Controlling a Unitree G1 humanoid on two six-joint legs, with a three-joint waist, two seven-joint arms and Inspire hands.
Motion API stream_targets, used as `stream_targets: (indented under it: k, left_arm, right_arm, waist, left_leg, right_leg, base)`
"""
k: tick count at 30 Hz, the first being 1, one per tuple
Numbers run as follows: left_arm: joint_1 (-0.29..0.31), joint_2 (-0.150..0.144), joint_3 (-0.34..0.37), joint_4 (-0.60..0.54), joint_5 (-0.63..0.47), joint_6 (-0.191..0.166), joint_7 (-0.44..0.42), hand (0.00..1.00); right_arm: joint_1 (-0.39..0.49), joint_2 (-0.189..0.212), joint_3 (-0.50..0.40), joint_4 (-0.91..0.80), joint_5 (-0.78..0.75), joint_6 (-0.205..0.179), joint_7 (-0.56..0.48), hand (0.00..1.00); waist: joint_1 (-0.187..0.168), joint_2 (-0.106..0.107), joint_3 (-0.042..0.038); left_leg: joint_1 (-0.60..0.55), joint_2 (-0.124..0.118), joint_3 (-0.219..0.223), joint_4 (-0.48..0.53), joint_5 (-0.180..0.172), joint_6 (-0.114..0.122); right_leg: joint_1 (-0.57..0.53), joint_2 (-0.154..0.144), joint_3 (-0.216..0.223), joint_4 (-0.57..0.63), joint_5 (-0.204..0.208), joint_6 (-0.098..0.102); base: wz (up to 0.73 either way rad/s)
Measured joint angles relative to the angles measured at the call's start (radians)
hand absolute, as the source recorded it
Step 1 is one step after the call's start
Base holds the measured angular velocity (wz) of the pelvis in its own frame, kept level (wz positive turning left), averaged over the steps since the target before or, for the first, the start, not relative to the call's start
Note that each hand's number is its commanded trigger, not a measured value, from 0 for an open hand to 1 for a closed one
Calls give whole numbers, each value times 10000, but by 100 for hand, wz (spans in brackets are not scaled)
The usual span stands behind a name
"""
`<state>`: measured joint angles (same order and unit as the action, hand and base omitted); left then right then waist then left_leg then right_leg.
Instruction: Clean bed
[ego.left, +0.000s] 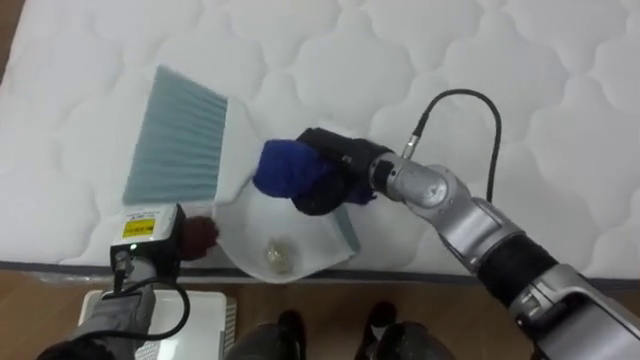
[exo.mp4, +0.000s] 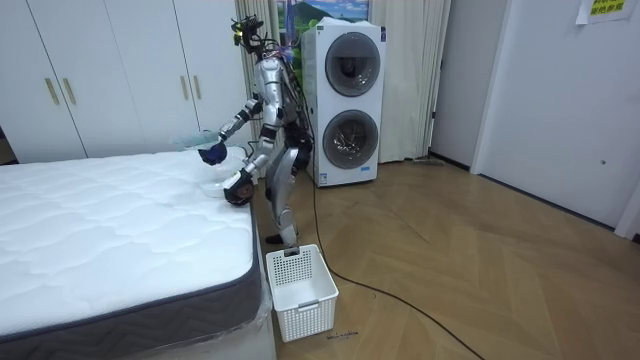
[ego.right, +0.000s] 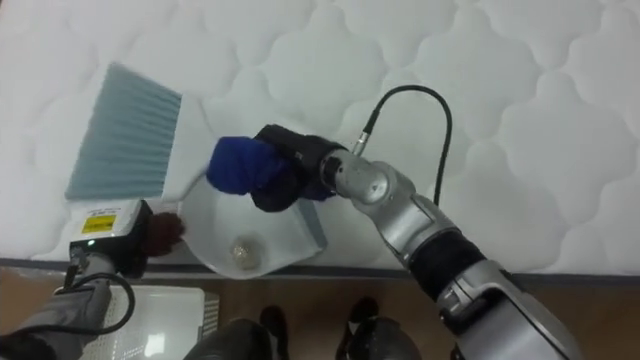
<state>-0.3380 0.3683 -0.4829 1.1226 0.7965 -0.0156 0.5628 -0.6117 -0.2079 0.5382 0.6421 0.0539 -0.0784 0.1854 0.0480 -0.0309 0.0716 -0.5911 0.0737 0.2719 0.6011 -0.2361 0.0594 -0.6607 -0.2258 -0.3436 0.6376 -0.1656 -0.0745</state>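
Two hands are at the near edge of the bed as I look down through the left eye view. The right hand (ego.left: 305, 170), its fingers wrapped in blue, is clenched around the handle of the brush (ego.left: 175, 140). The brush's pale blue-grey bristles fan out above the white quilted mattress (ego.left: 480, 60), up and to the left of that hand. Just below the hand lies a white dustpan (ego.left: 250, 215), its lower rim reaching the mattress edge. A small crumpled scrap (ego.left: 277, 256) sits inside the pan near that rim, below the right hand and apart from the bristles. My left hand (ego.left: 200, 235) shows as dark reddish fingers against the pan's left side. I cannot tell whether they grip the pan or only rest on it.

In the room view the robot stands on the wooden floor at the far corner of the bed, leaning over it. The right arm reaches out over the mattress with the brush raised, and the left hand is lower, at the mattress edge by the pan. A white basket (exo.mp4: 300, 305) stands on the floor beside the bed. Stacked laundry machines (exo.mp4: 345, 100) and white wardrobes (exo.mp4: 100, 70) line the wall behind.

The right eye view gives the same layout: brush head upper left, blue-wrapped hand in the middle, pan and scrap beneath it.
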Motion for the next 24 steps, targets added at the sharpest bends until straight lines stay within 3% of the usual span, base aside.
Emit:
stream_targets:
  k: [5,13,16,20,23,24]
  left_arm:
    - [201,12,190,-2,3,-94,337,100]
    - [337,13,877,2,21,-587,661,100]
    - [443,22,1016,-9,26,-650,762,100]
    - [698,29,1281,-17,21,-768,1006,100]
    - [1016,15,1522,-24,22,-916,1114,100]
    - [1258,-49,1664,-55,24,-968,1173,100]
  right_arm:
    - [360,-86,-1368,2,680,-387,-1422,0]
    - [1266,-420,-3265,144,2737,-989,-3237,0]
    - [1575,-487,-3445,157,3192,-1220,-3635,0]
    - [1906,-535,-3661,158,3675,-1372,-4062,0]
    - [2153,-570,-3790,159,4145,-1497,-4247,0]
    - [2312,-569,-3914,157,4183,-1522,-4258,0]
  waist:
    - [-285,-77,-13]
    - [-504,-164,-31]
    - [-513,-155,-32]
    - [-500,-127,-46]
    - [-439,-60,-85]
    - [-421,23,-161]
  left_leg:
    - [30,17,3,11,-21,28]
    - [487,83,225,-220,-60,65]
    - [862,259,210,-184,-192,-17]
    - [1306,325,224,-316,-238,-70]
    - [1696,323,231,-540,-229,-116]
    - [1924,302,212,-697,-212,-142]
  right_leg:
    - [55,19,-11,-51,12,20]
    - [430,214,182,-447,180,117]
    - [917,430,143,-690,184,124]
    - [1383,539,118,-890,176,134]
    - [1773,599,83,-1087,171,147]
    - [2016,625,37,-1248,177,175]
  base:
    - [0]
    - [-10]
    - [-9]
    - [-5]
    - [0]
    - [5]
